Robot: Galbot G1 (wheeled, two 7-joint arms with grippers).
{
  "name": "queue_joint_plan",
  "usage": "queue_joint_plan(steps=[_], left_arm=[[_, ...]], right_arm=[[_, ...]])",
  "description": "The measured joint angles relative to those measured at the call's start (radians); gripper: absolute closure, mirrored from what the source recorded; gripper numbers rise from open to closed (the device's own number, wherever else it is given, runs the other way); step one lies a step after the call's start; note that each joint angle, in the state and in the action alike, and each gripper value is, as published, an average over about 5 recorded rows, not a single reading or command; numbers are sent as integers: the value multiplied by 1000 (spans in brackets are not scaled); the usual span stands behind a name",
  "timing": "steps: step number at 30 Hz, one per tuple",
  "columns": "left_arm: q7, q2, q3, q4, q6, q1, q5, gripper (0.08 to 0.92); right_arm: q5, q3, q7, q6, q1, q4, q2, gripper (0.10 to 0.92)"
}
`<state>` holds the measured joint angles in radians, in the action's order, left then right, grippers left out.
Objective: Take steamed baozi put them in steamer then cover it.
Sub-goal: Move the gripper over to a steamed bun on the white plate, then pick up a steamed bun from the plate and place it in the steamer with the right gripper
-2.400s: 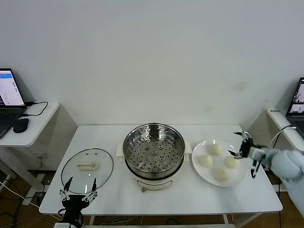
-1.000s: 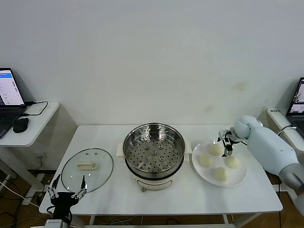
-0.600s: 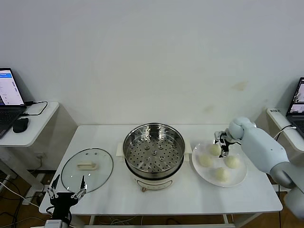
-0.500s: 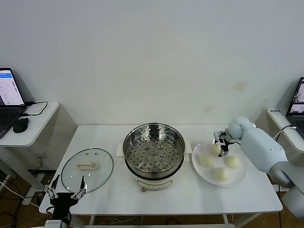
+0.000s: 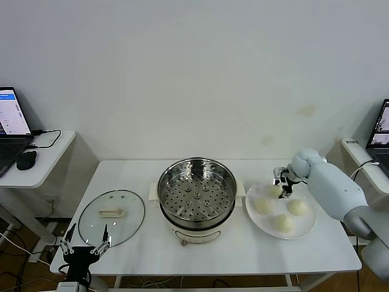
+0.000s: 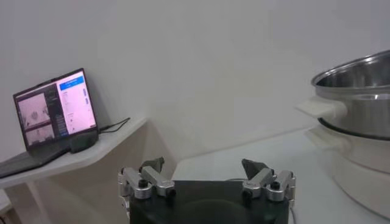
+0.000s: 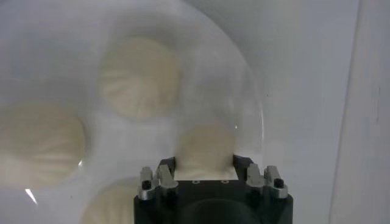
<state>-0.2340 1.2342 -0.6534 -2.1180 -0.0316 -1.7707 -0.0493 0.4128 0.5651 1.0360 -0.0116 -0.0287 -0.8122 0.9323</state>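
Note:
Four cream-white baozi lie on a white plate to the right of the steamer, which is a steel pot with a perforated tray on a cream base. My right gripper is down over the far baozi. In the right wrist view its fingers press on both sides of that baozi, which rests on the plate. The other baozi are at near left, right and front. My left gripper is open and empty at the table's front left edge.
The clear glass lid with a cream handle lies flat on the table left of the steamer. Side tables with laptops stand at far left and far right. The steamer's rim and handle show in the left wrist view.
My right arm swung in from the table's right edge to the far side of the plate and lowered its gripper around the far baozi. My left gripper shifted slightly left and has since kept still.

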Motion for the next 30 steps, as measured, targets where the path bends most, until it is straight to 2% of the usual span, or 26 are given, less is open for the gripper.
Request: queue_joint_plan(steps=[15, 24, 30], left_arm=[[1, -16, 18, -3, 1, 20, -28, 177], [-3, -20, 17, -1, -5, 29, -97, 177], [-3, -15, 15, 7, -6, 30, -114, 177]], right_arm=[[-333, 235, -7, -69, 287, -340, -173, 427], [-538, 432, -59, -48, 508, -477, -126, 427], [-599, 543, -80, -1, 580, -506, -37, 423]])
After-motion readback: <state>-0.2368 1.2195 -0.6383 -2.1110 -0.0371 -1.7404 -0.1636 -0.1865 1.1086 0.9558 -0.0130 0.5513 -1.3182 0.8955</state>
